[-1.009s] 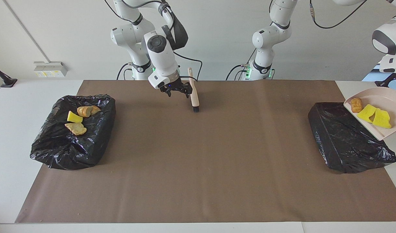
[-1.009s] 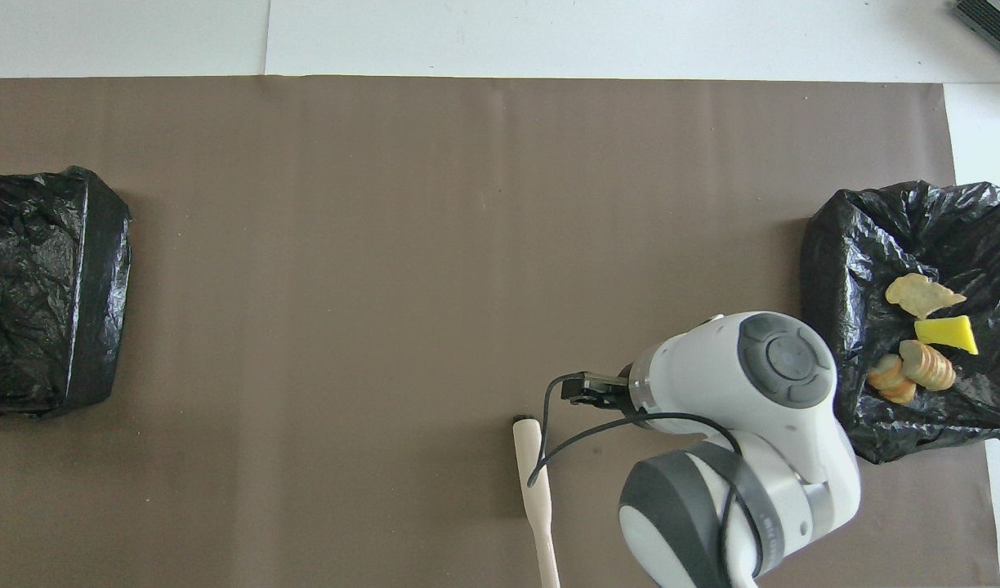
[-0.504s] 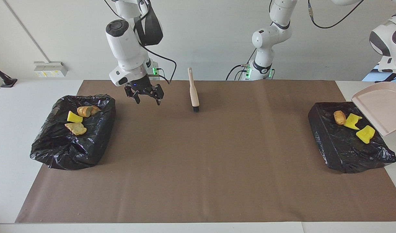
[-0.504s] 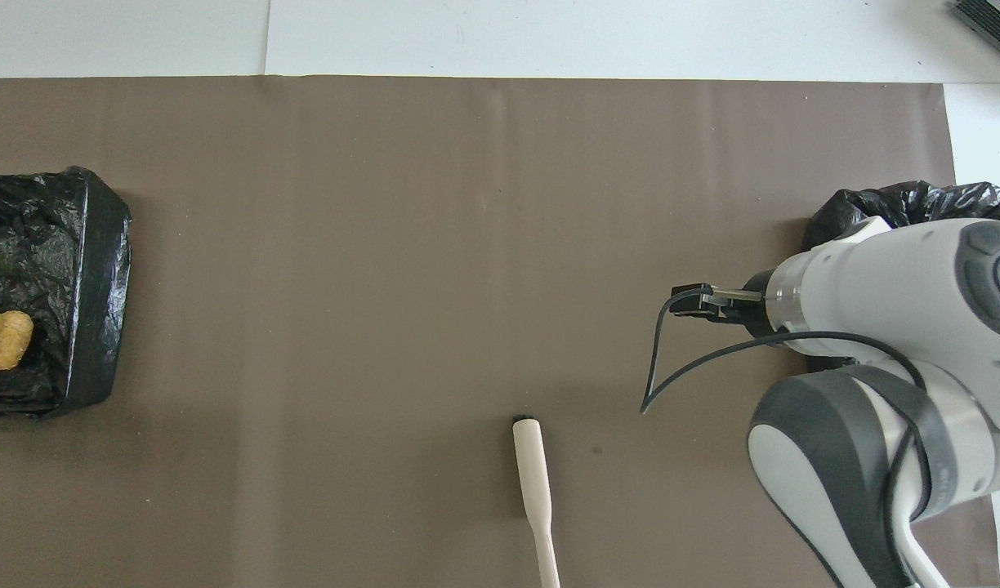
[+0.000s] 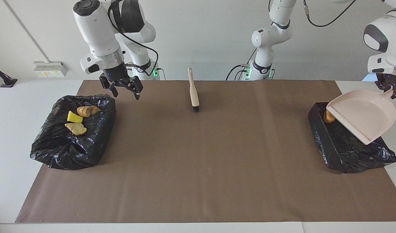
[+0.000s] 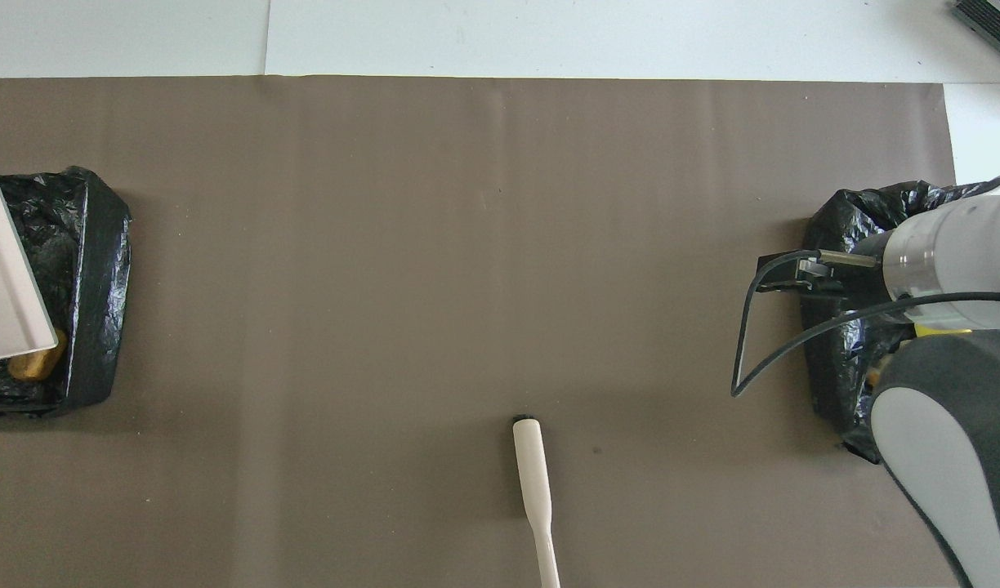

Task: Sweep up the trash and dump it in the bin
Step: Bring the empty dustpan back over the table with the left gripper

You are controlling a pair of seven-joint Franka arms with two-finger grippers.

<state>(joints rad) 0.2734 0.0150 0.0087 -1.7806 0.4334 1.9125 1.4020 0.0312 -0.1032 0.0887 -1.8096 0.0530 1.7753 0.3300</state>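
Item: surface [image 5: 10, 136], white, overlaid with a brown paper sheet [image 5: 211, 161].

Item: black plastic-lined bin at the right arm's end [image 5: 55, 149]. Contents, seen in the facing view: one bright yellow foam wedge [image 5: 74, 117], one pale tan rocky chunk [image 5: 76, 128], one tan ridged lump [image 5: 85, 111] nearer the robots. In the overhead view the right arm's white and grey housing covers most of this bin, so its contents are largely hidden there.

Item: black plastic-lined bin at the left arm's end [image 5: 346, 155]. One brown oval nugget [image 5: 329, 117] shows at the rim nearer the robots, partly under the pan; the overhead view shows it too [image 6: 33, 364]. Any other trash in this bin is screened by the pan in both views.

Item: pale pink plastic dustpan [image 5: 363, 115], tilted over that bin, open lip toward the table's middle. Only a corner of it enters the overhead view [image 6: 2, 278].

Item: beige-handled brush with black bristles [image 5: 193, 92], lying on the paper near the robots' edge, midway between the bins, bristles pointing away from the robots, untouched.

Item: left end effector [image 5: 389, 86], clamped on the dustpan's handle, up over the left arm's end of the surface; out of the overhead view.

Item: right end effector [image 5: 122, 87], fingers spread wide, holding nothing, raised by the edge of the right arm's bin nearest the table's middle.
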